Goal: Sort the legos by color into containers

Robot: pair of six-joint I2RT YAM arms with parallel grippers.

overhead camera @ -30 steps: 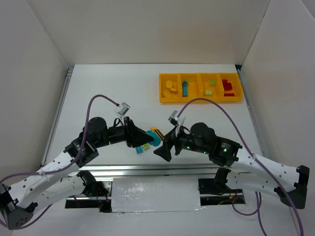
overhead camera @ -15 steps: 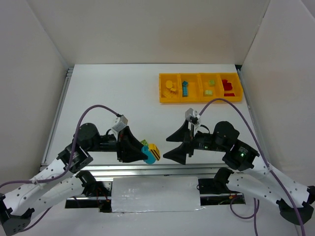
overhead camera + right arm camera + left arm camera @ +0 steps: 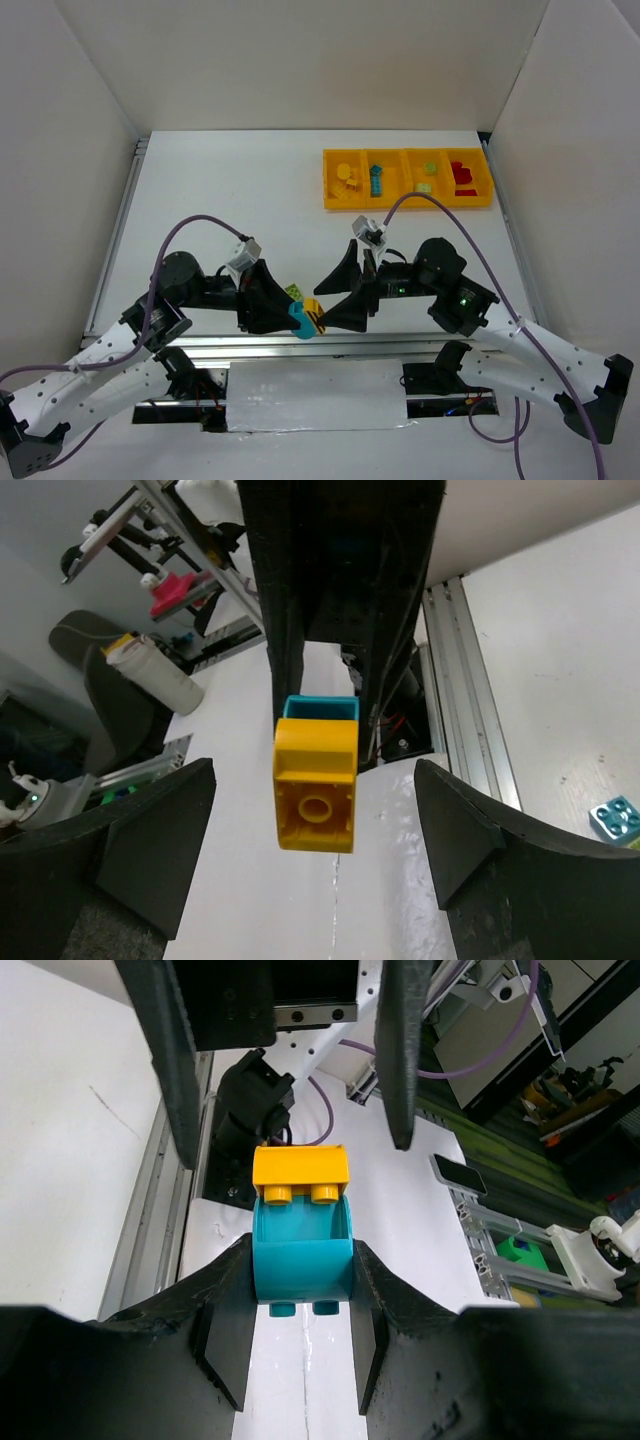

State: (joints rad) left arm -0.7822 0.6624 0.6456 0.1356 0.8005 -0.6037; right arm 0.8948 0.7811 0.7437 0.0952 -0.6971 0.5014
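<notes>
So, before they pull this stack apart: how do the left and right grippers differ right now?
The left gripper is shut on the teal plastic brick; the right gripper is open, straddling the yellow plastic brick without touching it. Both face each other across those bricks.

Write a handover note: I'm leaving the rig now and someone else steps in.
Left gripper shut on the teal brick, a yellow brick stuck on it.
Right gripper open, fingers either side of the yellow brick, not touching.
Done: tray holds yellow, blue, green, red pieces, one color per compartment.
Left: split the pair, bin both, plus green brick and blue brick on table.
</notes>
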